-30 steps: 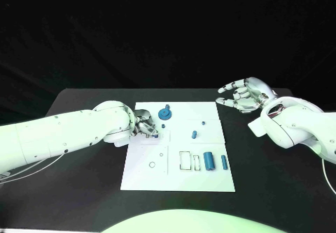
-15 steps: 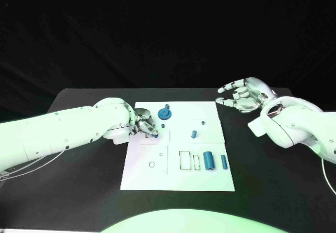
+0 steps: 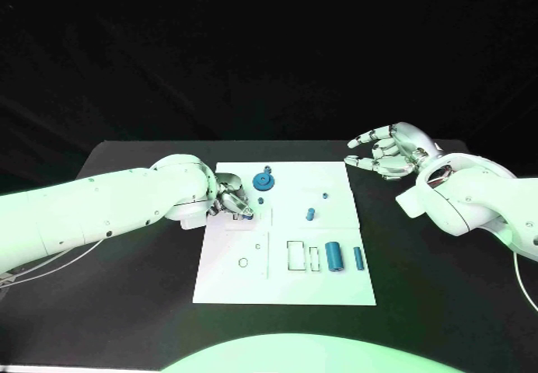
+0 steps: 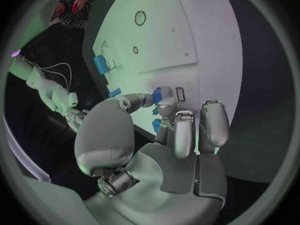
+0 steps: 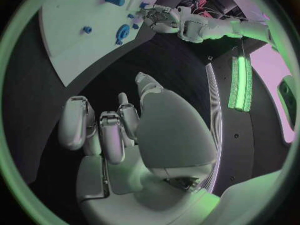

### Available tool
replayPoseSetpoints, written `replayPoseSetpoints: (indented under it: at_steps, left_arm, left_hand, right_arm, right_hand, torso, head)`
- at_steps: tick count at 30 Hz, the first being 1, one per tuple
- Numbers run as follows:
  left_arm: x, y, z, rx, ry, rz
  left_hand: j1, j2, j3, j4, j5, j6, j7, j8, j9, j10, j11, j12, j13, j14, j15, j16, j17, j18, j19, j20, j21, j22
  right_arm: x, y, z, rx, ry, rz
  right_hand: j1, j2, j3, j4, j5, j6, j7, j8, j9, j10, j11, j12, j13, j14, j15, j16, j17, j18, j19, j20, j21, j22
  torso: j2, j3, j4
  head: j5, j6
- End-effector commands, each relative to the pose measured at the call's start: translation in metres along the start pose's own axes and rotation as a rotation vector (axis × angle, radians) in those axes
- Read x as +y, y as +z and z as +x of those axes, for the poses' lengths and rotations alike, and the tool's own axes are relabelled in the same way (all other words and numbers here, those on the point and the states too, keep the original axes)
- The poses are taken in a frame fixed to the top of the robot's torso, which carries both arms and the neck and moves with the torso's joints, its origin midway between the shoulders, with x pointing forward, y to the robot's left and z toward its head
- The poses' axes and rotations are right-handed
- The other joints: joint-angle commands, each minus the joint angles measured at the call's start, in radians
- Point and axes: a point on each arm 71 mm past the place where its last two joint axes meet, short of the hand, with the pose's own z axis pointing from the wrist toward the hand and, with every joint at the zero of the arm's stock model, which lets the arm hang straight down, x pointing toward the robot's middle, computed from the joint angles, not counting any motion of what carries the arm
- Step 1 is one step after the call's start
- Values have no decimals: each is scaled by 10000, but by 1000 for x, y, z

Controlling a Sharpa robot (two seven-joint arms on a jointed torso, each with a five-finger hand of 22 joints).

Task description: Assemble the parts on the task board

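on the black table (image 3: 134, 311), the left hand (image 3: 233, 200) pinches a small blue part (image 4: 157, 94) over the task board (image 3: 286, 289); the right hand (image 3: 387, 151), fingers apart, holds nothing

I see the white task board (image 3: 230, 284) flat on the bench. Blue parts on it: a gear (image 3: 263, 183) near its far edge, a small peg (image 3: 311, 214) mid-board, two cylinders (image 3: 333, 256) lying side by side near its right edge.
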Motion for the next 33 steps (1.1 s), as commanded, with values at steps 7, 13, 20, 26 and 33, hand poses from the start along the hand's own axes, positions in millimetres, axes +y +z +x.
replayPoseSetpoints:
  at_steps: [7,13,20,26,33]
  left_arm:
    - [-2,2,2,113,122,1]
    - [-4,4,3,320,209,-14]
    - [-7,6,5,779,400,-40]
    - [-8,7,5,1010,520,-77]
    - [-9,8,4,968,527,-102]
  left_hand:
    - [-1,84,2183,-2268,43,108,-15,31,-10,100,11,50,36,1020,-62,65,2633,-71,51,15,27,-15]
    - [-72,144,2069,-2239,45,160,-28,38,-38,214,4,168,187,1020,-60,65,2633,-69,36,16,17,-28]
    - [-154,274,1889,-2200,28,225,-60,53,-70,340,-19,292,352,1020,-67,65,2633,-72,33,14,5,-23]
    - [-220,389,1729,-2173,16,281,-90,66,-97,413,-38,342,419,1020,-75,65,2633,-72,25,9,-13,-32]
    - [-308,539,1514,-2119,-9,371,-134,92,-128,543,-68,446,563,1020,-86,65,2633,-80,48,0,-21,-3]
  right_arm:
    - [1,0,1,106,-1,-61]
    - [0,0,1,105,-2,-56]
    - [0,0,1,109,-2,-49]
    - [0,0,1,106,-3,-43]
    - [0,0,1,104,-4,-40]
  right_hand:
    - [-29,104,69,-17,62,81,17,-9,2,16,-47,5,223,916,-3,-56,2016,90,-49,-4,-44,465]
    - [-29,104,69,-17,62,81,17,-9,2,16,-47,5,223,916,-3,-56,2016,90,-49,-4,-44,465]
    - [-29,104,69,-17,62,81,17,-9,2,16,-47,5,223,916,-3,-56,2016,90,-49,-4,-44,465]
    - [-78,87,102,-21,94,100,9,-17,-3,13,-55,-2,211,910,-12,-70,1989,97,-63,-14,-90,445]
    - [-78,87,102,-21,94,100,9,-17,-3,13,-55,-2,211,910,-12,-70,1989,97,-63,-14,-90,445]
  torso:
    - [-1,5,5]
    - [-6,4,-4]
    - [-2,11,-7]
    - [-4,1,-5]
    - [-1,-1,13]
  head:
    - [5,-21]
    - [19,-39]
    - [9,-51]
    - [-1,-54]
    - [-10,-70]
